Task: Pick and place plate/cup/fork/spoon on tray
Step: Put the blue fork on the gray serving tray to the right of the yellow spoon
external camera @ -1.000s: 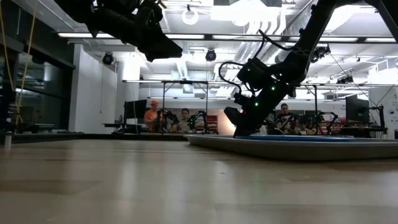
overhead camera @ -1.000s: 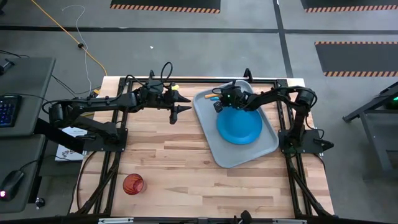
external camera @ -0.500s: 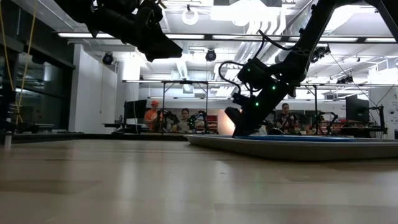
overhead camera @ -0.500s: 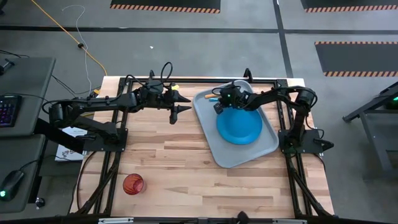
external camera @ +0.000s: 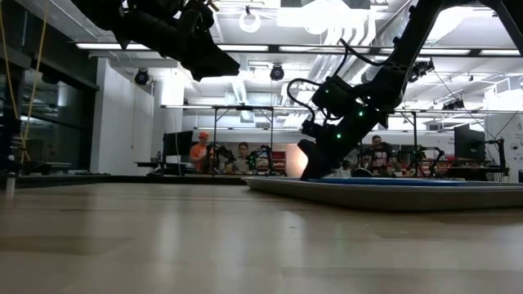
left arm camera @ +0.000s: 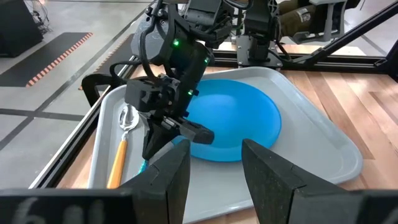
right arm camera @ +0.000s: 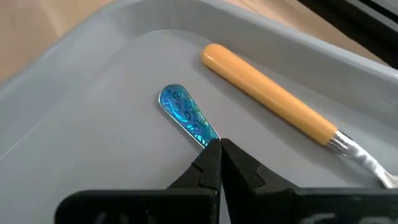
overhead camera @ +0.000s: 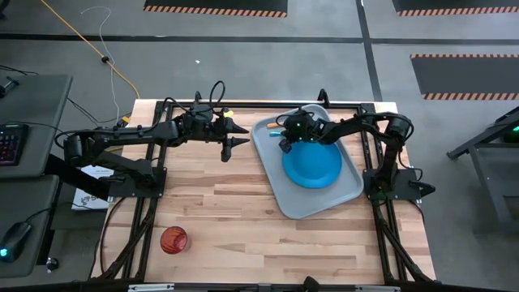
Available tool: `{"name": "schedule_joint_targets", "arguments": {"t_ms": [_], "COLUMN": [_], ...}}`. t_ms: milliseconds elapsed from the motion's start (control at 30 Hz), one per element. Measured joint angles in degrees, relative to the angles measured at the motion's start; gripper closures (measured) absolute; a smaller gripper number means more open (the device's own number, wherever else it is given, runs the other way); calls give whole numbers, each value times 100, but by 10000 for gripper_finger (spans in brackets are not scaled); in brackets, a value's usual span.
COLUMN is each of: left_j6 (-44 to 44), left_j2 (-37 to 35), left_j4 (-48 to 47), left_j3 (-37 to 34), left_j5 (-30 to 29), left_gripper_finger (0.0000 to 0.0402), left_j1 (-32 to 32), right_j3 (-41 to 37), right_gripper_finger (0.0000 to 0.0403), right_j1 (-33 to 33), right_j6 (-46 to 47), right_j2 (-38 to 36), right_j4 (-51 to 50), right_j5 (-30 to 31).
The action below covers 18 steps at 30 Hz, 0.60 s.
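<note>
Fork (right arm camera: pixel 186 116) now lies on tray (overhead camera: pixel 349 191) beside spoon (right arm camera: pixel 280 113); my right gripper (right arm camera: pixel 220 153) has risen slightly, fingers together on the fork; cup (overhead camera: pixel 173 240) remains.

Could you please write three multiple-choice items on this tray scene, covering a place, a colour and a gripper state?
1. Where is the cup?
A. on the tray
B. on the bare table, near its left front corner
C. on the plate

2. What colour is the spoon handle?
A. orange
B. green
C. black

3. How is the right gripper?
A. wide open above the plate
B. shut on the fork, over the tray
C. holding the cup

Answers: 1 B, the high view shows it far from the tray; 2 A, the right wrist view shows an orange handle; 3 B, its fingertips pinch the fork beside the plate. The left gripper waits open, beside the tray.
</note>
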Motion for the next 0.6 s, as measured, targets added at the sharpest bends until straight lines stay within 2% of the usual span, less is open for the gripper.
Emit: {"name": "schedule_joint_targets", "arguments": {"t_ms": [200,367,467,600], "left_j6": [0,0,0,0], "left_j2": [0,0,0,0], "left_j4": [0,-2,-27,-122], "left_j3": [0,0,0,0], "left_j5": [0,0,0,2], "left_gripper_finger": [268,268,268,268], "left_j1": [0,0,1,0], "right_j3": [-7,-9,-9,-9], "right_gripper_finger": [403,403,403,403], "right_j1": [4,-73,-133,-217], "right_j6": [-299,-340,-339,-294], "right_j2": [-22,-420,-773,-1294], "right_j4": [131,106,-247,-1432], "right_j5": [-104,3,103,663]}}
